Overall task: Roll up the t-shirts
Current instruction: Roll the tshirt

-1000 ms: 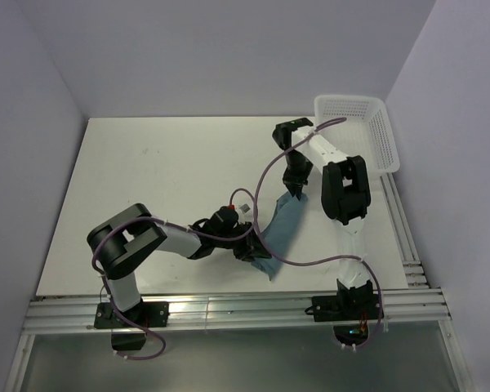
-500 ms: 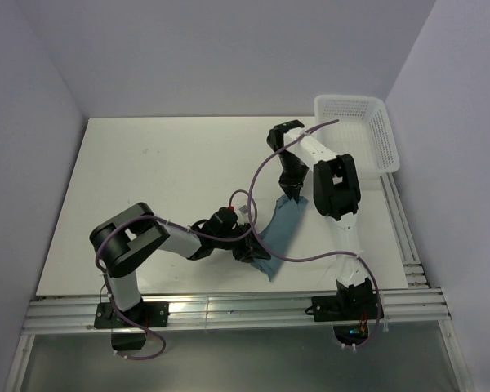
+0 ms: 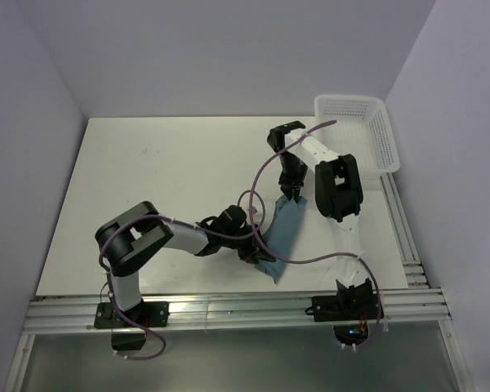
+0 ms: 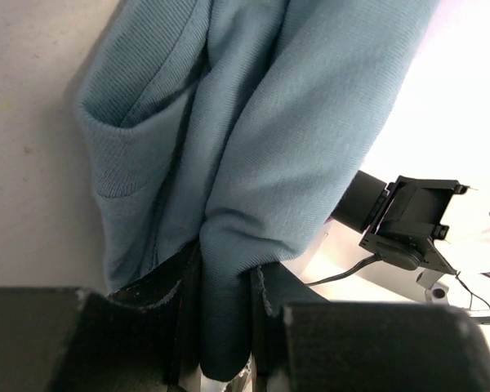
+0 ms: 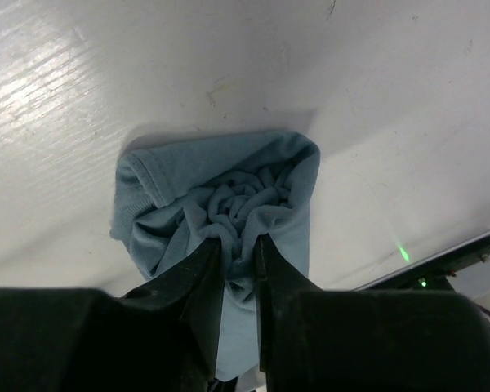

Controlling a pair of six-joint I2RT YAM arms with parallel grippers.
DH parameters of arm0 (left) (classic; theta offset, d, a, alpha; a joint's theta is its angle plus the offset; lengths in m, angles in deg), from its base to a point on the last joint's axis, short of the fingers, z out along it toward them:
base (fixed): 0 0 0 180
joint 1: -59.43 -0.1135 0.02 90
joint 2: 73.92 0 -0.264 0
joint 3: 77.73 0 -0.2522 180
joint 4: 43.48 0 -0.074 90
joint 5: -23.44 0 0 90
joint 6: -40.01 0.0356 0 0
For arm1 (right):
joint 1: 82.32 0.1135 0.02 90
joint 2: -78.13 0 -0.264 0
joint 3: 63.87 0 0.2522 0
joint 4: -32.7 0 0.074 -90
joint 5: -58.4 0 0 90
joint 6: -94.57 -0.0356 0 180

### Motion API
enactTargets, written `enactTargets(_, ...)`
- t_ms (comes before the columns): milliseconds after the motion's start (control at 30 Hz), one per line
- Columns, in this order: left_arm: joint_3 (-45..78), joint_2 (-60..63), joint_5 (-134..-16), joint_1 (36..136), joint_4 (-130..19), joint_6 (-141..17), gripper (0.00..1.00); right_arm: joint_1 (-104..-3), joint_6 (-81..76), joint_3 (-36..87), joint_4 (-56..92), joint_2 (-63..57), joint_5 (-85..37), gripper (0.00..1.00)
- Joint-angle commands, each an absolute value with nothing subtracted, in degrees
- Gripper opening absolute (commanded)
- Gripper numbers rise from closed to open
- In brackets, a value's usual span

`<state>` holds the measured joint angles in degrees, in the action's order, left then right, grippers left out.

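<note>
The teal t-shirt point(image 3: 282, 231) is bunched into a long narrow band stretched between my two grippers at the table's right centre. My left gripper point(image 3: 256, 252) is shut on its near end; the left wrist view shows a thick fold of the t-shirt point(image 4: 261, 163) pinched between the jaws of the left gripper point(image 4: 226, 327). My right gripper point(image 3: 295, 193) is shut on the far end; the right wrist view shows the gathered cloth of the t-shirt point(image 5: 229, 204) squeezed between the jaws of the right gripper point(image 5: 238, 253), just above the table.
A white mesh basket point(image 3: 357, 131) stands at the table's far right corner, close behind the right arm. Purple cables point(image 3: 265, 175) loop over both arms near the shirt. The table's front rail point(image 3: 229, 309) runs along the near edge.
The left gripper has stayed about where it was with its end of the shirt. The right gripper has barely moved; the band between them looks about the same.
</note>
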<state>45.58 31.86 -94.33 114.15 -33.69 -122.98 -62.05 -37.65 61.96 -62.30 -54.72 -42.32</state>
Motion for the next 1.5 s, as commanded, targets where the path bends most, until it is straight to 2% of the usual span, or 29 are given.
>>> enactTargets(0, 46.4, 35.9, -96.9, 116.4, -52.0, -118.5, 0.0, -63.1, -36.7, 57.7, -48.5, -50.2, -40.6, 0.22)
enactTargets(33, 45.3, 36.2, -96.6, 115.9, -53.7, -117.1, 0.0, -63.3, -36.7, 56.8, -48.5, -49.9, -41.1, 0.01)
enactTargets(67, 44.7, 36.6, -96.0, 115.7, -57.0, -116.2, 0.0, -63.4, -37.0, 55.3, -48.7, -49.7, -41.3, 0.0)
enactTargets(133, 43.8, 36.7, -95.3, 114.1, -61.9, -114.0, 0.0, -64.1, -37.8, 53.3, -49.6, -48.8, -42.1, 0.0)
enactTargets(333, 42.6, 36.4, -95.0, 106.1, -70.8, -107.8, 0.0, -65.9, -42.4, 37.1, -46.3, -40.0, -43.4, 0.0)
enactTargets(533, 33.1, 40.1, -94.2, 99.4, -83.5, -98.5, 0.0, -66.2, -48.3, 25.3, -43.4, -31.4, -40.2, 0.0)
enactTargets(733, 26.7, 39.6, -94.9, 97.4, -88.7, -94.7, 0.02, -66.2, -47.5, 20.4, -38.3, -26.2, -36.0, 0.0)
enactTargets(867, 28.8, 33.9, -93.9, 97.5, -88.4, -96.7, 0.21, -66.2, -45.2, 22.7, -37.9, -27.0, -36.0, 0.0)
enactTargets(900, 30.0, 32.4, -93.0, 97.5, -88.5, -97.7, 0.38, -66.2, -44.8, 23.4, -38.1, -27.1, -36.5, 0.0)
enactTargets(967, 31.8, 28.7, -91.4, 97.5, -88.2, -98.5, 0.59, -66.2, -44.6, 23.8, -38.4, -27.2, -36.8, 0.01)
enactTargets(1067, 33.8, 24.5, -89.7, 97.5, -87.2, -100.5, 0.7, -66.2, -44.6, 23.7, -38.4, -27.1, -36.8, 0.01)
enactTargets(1333, 39.1, 15.3, -86.9, 97.5, -84.3, -107.3, 0.75, -66.2, -48.2, 21.7, -37.6, -26.3, -36.4, 0.01)
enactTargets(1467, 46.5, 8.4, -86.0, 97.7, -79.8, -115.0, 0.79, -66.2, -49.5, 21.8, -37.2, -26.4, -36.5, 0.0)
